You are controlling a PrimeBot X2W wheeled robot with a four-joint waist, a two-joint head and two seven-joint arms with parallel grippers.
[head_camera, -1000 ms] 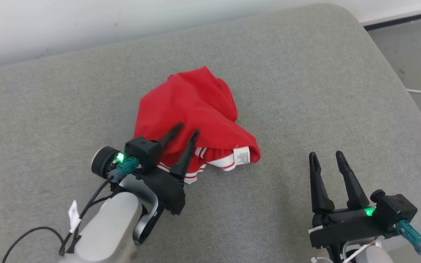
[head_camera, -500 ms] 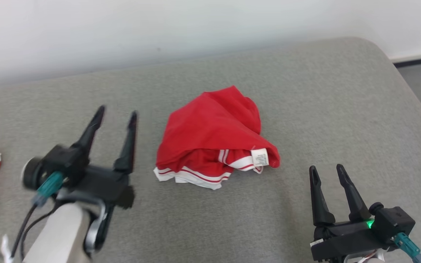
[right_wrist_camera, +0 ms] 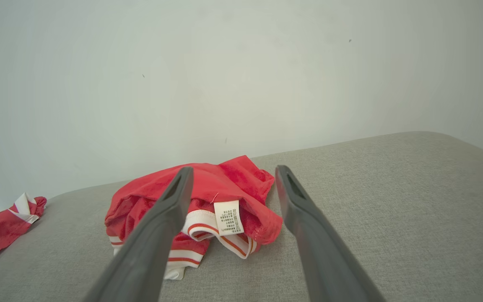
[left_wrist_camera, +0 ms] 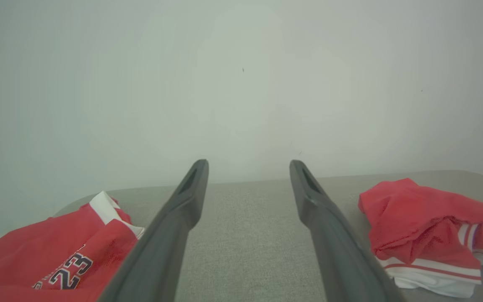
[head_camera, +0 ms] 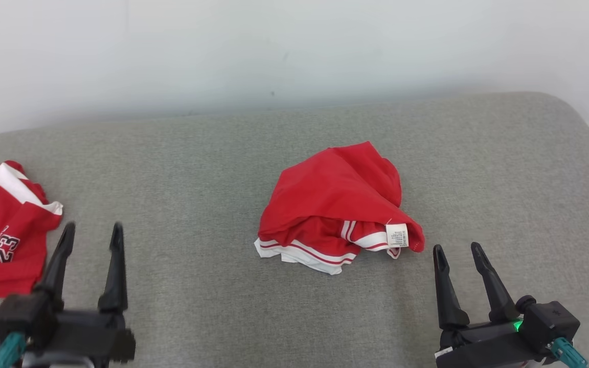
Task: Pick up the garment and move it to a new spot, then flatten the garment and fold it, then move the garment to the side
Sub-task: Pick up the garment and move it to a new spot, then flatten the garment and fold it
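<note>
Both grippers stand open and empty while the red garment lies bunched at the centre of the grey padded surface.

The left gripper sits at the lower left of the head view, its fingers pointing up the frame and spread apart, well clear of the garment and just right of a second red jersey printed with 23 at the left edge. The right gripper sits at the lower right, fingers spread and tilted slightly left, tips just below the garment's white label without touching it. The garment's white, red-striped hem shows along its lower edge, and a pale wall fills the top of the frame.
</note>
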